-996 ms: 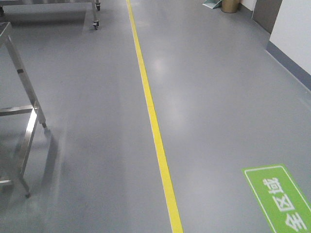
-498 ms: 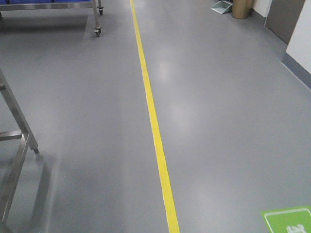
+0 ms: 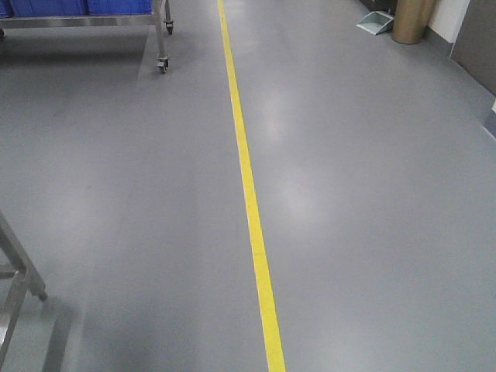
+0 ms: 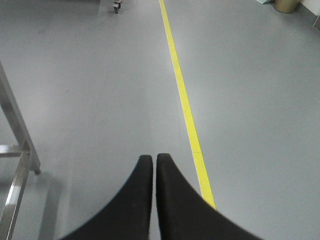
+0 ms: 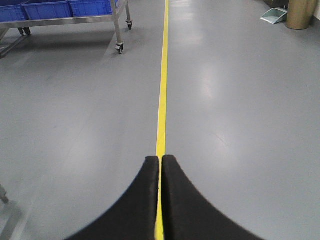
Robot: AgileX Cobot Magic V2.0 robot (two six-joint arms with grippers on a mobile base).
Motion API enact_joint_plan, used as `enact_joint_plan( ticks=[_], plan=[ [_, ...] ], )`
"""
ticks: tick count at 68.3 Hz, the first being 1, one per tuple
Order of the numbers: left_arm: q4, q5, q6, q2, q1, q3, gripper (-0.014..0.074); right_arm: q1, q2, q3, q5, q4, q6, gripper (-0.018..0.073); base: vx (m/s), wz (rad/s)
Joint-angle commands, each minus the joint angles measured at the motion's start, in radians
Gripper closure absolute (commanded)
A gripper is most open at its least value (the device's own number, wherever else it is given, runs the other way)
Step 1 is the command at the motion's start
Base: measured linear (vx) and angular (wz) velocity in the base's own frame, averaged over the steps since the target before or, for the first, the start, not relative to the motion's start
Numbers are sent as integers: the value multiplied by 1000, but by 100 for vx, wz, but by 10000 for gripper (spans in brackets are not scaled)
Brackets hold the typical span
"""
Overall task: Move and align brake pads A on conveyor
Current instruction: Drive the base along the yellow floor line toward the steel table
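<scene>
Left gripper (image 4: 154,162) and right gripper (image 5: 161,160) both hang over the grey floor (image 3: 372,194), fingers together and holding nothing, with a yellow line (image 3: 252,217) running near to far, a cart (image 3: 163,31) far left and a steel frame (image 3: 19,271) near left; pads and conveyor lie outside every view.

Count as sighted:

- One yellow floor line (image 3: 252,209).
- One wheeled steel cart (image 5: 65,21), with two castors (image 5: 119,48) clearly seen.
- Three blue bins (image 5: 47,9), possibly more, as the row runs off the picture's edge.
- One brown drum (image 5: 301,14).
- One dustpan (image 5: 274,16).
- One steel table frame (image 4: 17,150).
- Two grippers: the left gripper (image 4: 154,157) and the right gripper (image 5: 160,159), with two black fingers (image 4: 140,200) apiece.
</scene>
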Motion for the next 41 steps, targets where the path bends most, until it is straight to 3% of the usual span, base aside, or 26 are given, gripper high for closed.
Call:
enact_joint_plan(
  ticks=[1, 41],
  plan=[
    [22, -58, -4, 2, -3, -26, 603, -6, 5, -27, -71, 0, -13, 569, 56, 2],
    [22, -58, -4, 2, -3, -26, 603, -6, 5, -27, -71, 0, -13, 569, 56, 4]
  ],
)
